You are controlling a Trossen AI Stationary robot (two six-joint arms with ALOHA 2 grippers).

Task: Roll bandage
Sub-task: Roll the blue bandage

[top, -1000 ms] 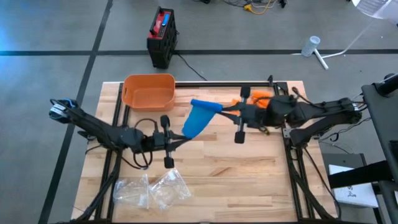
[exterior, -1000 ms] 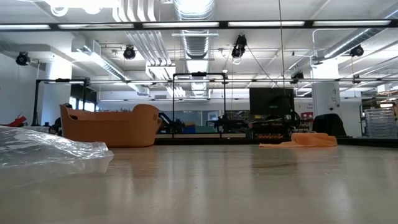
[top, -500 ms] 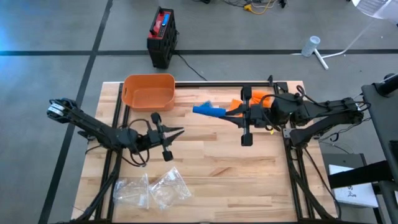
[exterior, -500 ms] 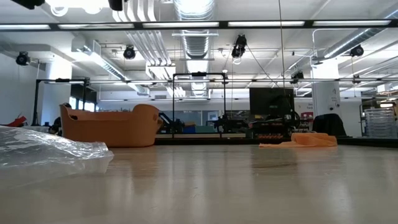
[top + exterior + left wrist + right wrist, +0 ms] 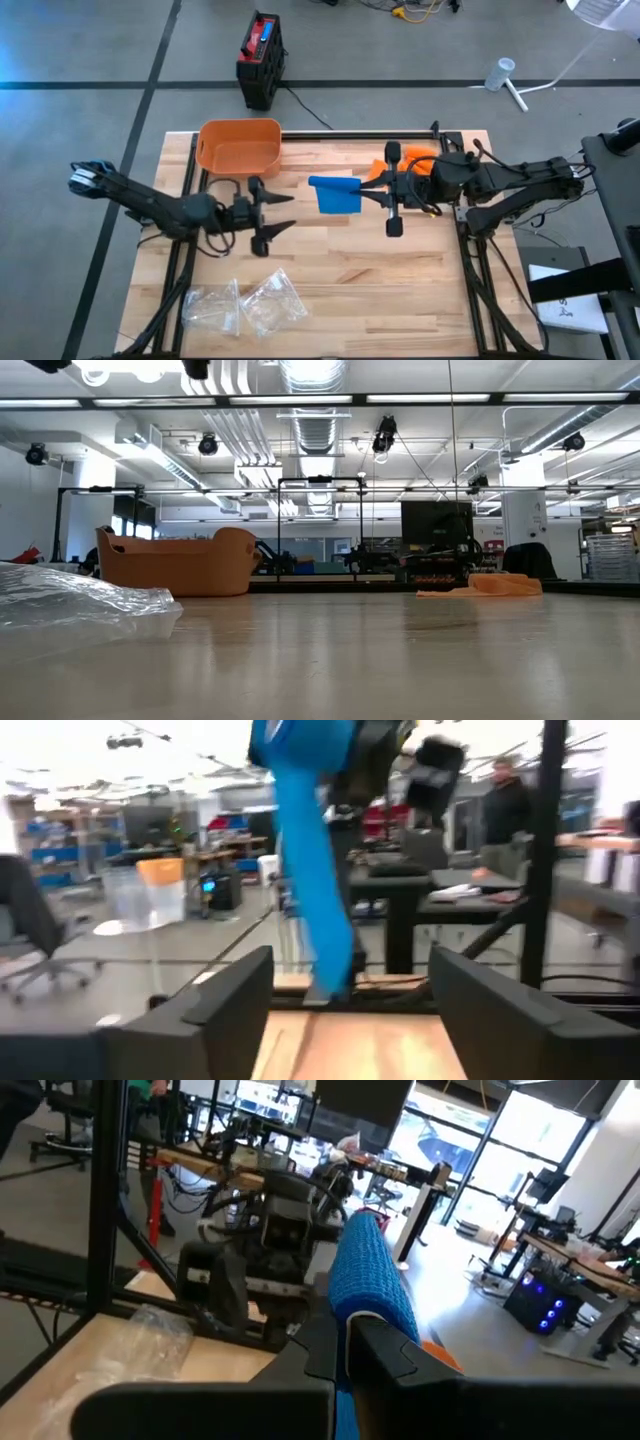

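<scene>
While both arms are reaching toward the middle of the wooden table (image 5: 330,260) in the high view, one blue bandage (image 5: 335,194) is hanging between them, pinched at its right edge by the right gripper (image 5: 372,192), whose fingers are pressing together on it. Seen from above, the bandage is showing as a squarish blue flap with its free end toward the left arm. The left gripper (image 5: 285,211) is sitting just left of it with its fingers spread apart and nothing between them, clear of the cloth. One orange bin (image 5: 239,147) is standing at the table's far edge, one orange cloth (image 5: 405,160) is lying behind the right gripper, and two clear plastic bags (image 5: 243,304) are resting at the near left corner. One black-and-red case (image 5: 260,58) is standing on the floor beyond the table. Across the low view, one bin (image 5: 180,562), one orange cloth (image 5: 484,586) and crumpled plastic (image 5: 70,602) are showing on the tabletop; parts of the left gripper are showing at the top edge, but the bandage is not showing. Through the left wrist view, the bandage (image 5: 310,850) is dangling as one long strip, its long axis running nearly vertical, beyond the parted fingers (image 5: 225,1010). Through the right wrist view, the bandage (image 5: 368,1280) is stretching forward from the closed fingers (image 5: 395,1358), and the plastic (image 5: 150,1338) is lying on the table farther off.
</scene>
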